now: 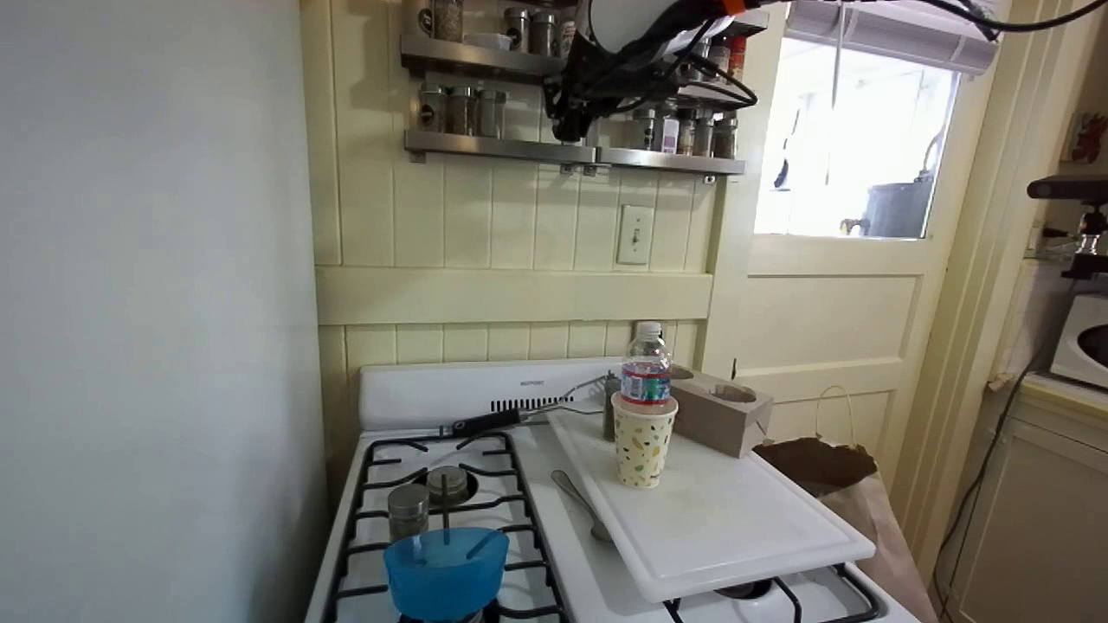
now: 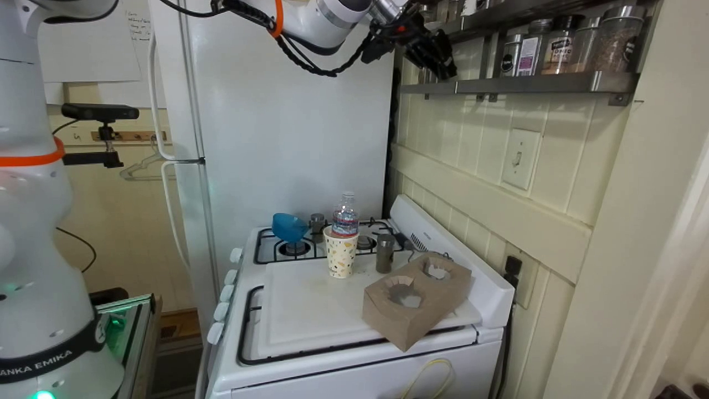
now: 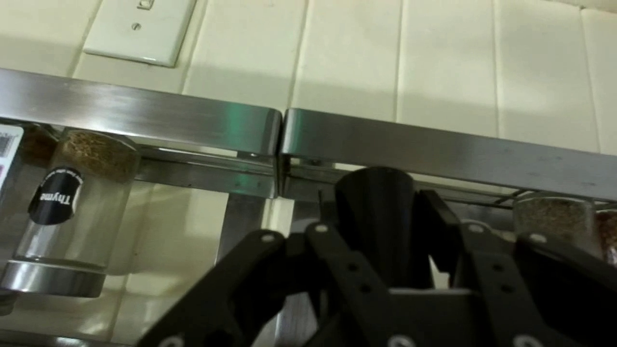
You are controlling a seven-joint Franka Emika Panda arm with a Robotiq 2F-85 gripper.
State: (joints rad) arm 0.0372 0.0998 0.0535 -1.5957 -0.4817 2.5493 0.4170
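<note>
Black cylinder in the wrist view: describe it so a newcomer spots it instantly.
Find the metal shelf crossing the wrist view, then the seam that divides it. Right of that seam, the black cylinder sits between the fingers of the end effector. Unlike the clear jars on either side, it looks solid black.

Kitchen with stove, spice jars

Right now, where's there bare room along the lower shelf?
The stretch between the thyme jar and the shelf joint is bare. Beyond it, the gripper and its black cylinder partly block the view. Jars crowd both shelf ends.
</note>
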